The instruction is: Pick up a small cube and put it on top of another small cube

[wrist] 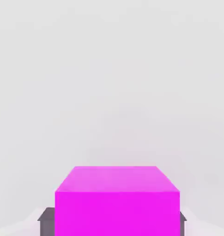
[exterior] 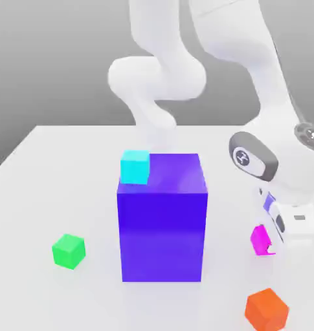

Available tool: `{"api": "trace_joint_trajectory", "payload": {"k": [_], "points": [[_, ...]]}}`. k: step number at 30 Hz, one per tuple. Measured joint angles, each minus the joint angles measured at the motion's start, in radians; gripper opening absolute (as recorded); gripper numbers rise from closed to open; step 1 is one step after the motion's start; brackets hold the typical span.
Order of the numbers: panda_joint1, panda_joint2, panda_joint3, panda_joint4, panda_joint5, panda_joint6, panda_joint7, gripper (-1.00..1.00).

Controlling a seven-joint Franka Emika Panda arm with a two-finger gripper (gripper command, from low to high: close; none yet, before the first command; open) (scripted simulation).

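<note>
The white surface (exterior: 30, 207) bears a tall blue block (exterior: 162, 236). Toward the exterior view's right, the end effector (wrist: 117, 223) grasps the magenta cube (wrist: 117, 212), one finger on either side, well apart from the block. The orange cube (exterior: 267, 310) sits nearer the camera, the green cube (exterior: 68, 251) lies at the exterior view's left, and the cyan cube (exterior: 134, 167) rests atop the block.

Simulated robotics workspace, white robot arm (exterior: 276, 116), pale tabletop (exterior: 30, 207), plain colored blocks (exterior: 162, 236), gray gradient backdrop (exterior: 56, 64) at far side
</note>
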State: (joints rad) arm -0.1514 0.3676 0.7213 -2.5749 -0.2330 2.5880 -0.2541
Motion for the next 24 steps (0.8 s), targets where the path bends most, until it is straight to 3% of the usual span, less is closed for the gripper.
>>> {"api": "trace_joint_trajectory", "payload": {"k": [13, 24], "points": [[-0.321, 0.012, 0.236, 0.045, 0.021, -0.05, -0.677, -1.0], [-0.705, 0.005, 0.514, 0.082, 0.019, -0.074, -1.231, -1.0]]}}
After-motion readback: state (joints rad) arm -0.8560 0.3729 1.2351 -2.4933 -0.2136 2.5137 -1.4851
